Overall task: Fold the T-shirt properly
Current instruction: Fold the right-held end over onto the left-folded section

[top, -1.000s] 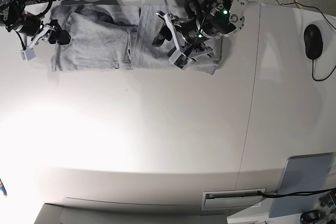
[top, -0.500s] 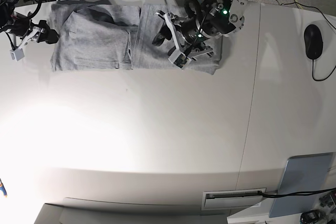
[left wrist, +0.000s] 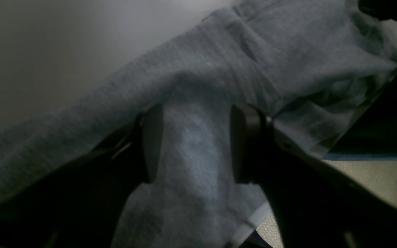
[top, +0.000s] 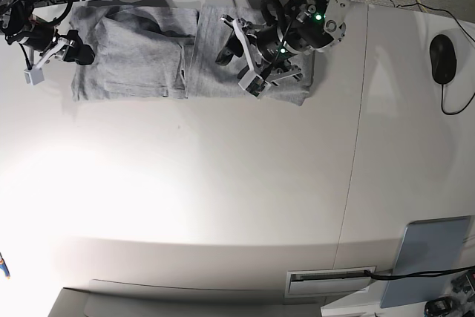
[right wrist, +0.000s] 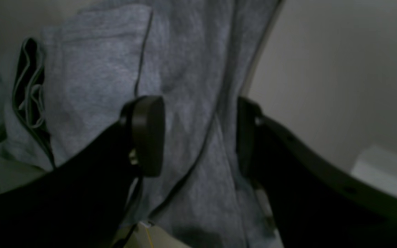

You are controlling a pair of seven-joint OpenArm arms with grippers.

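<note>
Base view shows the T-shirt [top: 159, 50] lying folded at the table's [top: 223, 198] far edge. Both claws are partly open: left gripper [top: 249, 57] over its right half, right gripper [top: 48, 56] probably just off its left edge

Both arms are black; the left tool [top: 247, 56] has white-edged fingers and green lights at its two o'clock; the right tool [top: 46, 56] likewise, but with no green lights in view.

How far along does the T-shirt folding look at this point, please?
Early to midway. The T-shirt lies spread at the table's far edge with some panels already folded over. Both the left gripper and right gripper are open above the cloth, gripping nothing. The final compact folds remain.
</note>
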